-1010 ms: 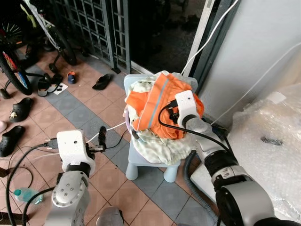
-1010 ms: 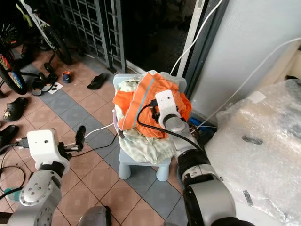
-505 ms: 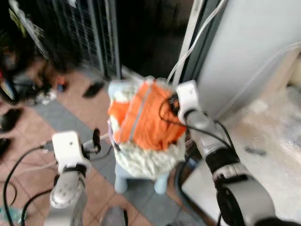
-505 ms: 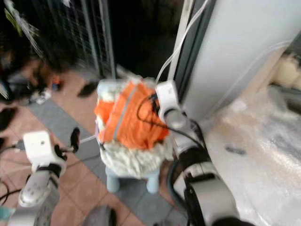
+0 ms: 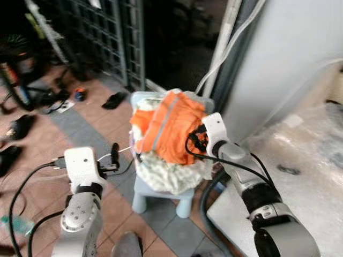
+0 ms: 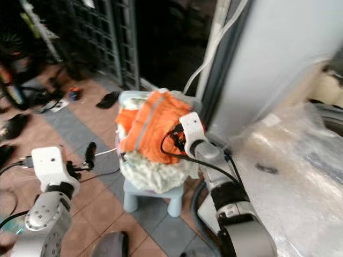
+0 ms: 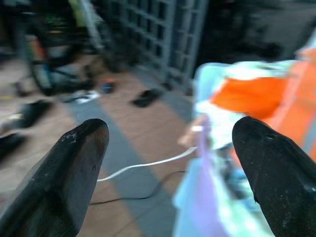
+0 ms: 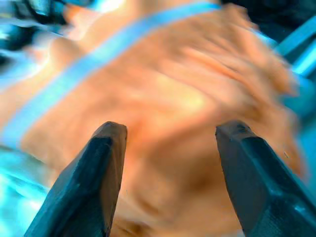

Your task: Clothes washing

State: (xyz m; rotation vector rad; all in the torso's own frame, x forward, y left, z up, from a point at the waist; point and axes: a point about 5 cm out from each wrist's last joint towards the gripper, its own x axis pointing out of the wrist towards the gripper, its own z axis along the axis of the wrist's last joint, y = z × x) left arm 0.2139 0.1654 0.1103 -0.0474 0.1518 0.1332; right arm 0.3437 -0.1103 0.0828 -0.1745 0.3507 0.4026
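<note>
Right claw (image 8: pixel 168 173) is spread wide, right up against the orange cloth (image 5: pixel 171 128) heaped on the small blue stool (image 5: pixel 161 195). It looks soft and light; pinch a thick fold.

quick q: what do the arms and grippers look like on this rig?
Both arms are silver, jointed cylinders. Each wrist carries a white, boxy camera housing with black cables looping off it. The left gripper and right gripper each have two long, matte black fingers with rounded tips. No markings legible.
</note>
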